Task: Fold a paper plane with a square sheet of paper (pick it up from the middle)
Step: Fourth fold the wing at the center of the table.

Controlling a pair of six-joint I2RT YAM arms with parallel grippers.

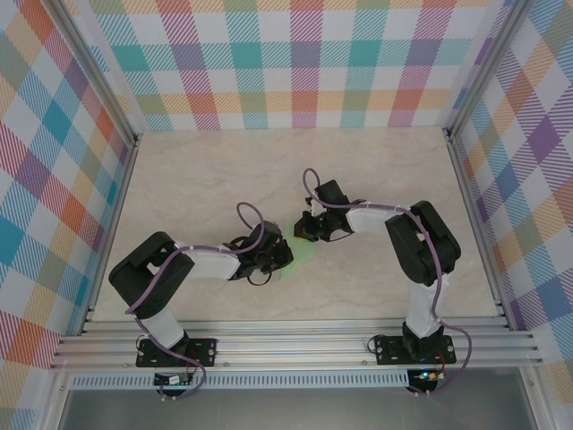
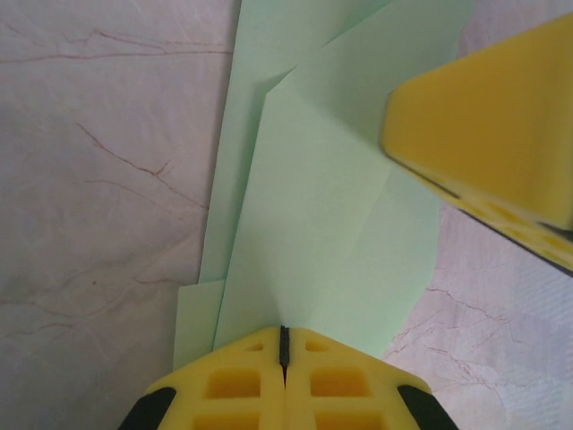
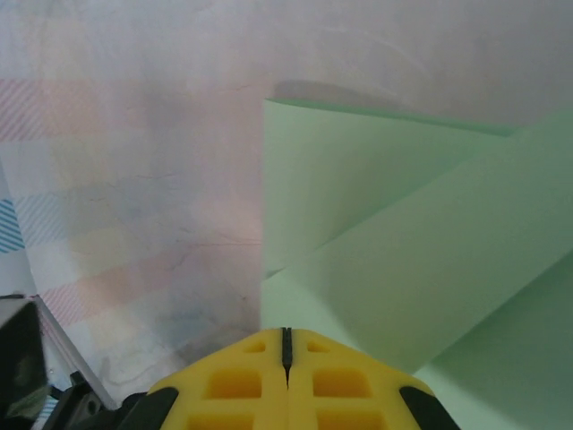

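Left fingers (image 2: 255,372) were closed, their yellow pads meeting along a thin dark seam, and their tips sat at the edge of the paper (image 2: 322,224). It could not be told whether a layer was nipped between them or only pressed beneath them. From that wrist the paper was pale green and already partly folded. Several layers overlapped, slanted edges ran away from the tips, and a faint crease led up from the seam. One yellow pad of the right fingers (image 2: 483,107) hung over the paper's right side, blurred and close to the lens. In the right wrist view the right fingers (image 3: 313,376) were likewise shut tight, pad against pad, with nothing visibly held. The paper (image 3: 403,260) lay just ahead and to the right of them, a diagonal flap lying across a flat layer whose far edge threw a soft shadow on the worktop (image 3: 134,134). From above, the paper (image 1: 300,255) lay near the middle of the marbled worktop (image 1: 224,170), showing as a small green patch between the two arms. The left fingers (image 1: 271,253) were at its left side, the right fingers (image 1: 309,230) over its far part. Checked walls (image 1: 304,63) enclosed the worktop on three sides.
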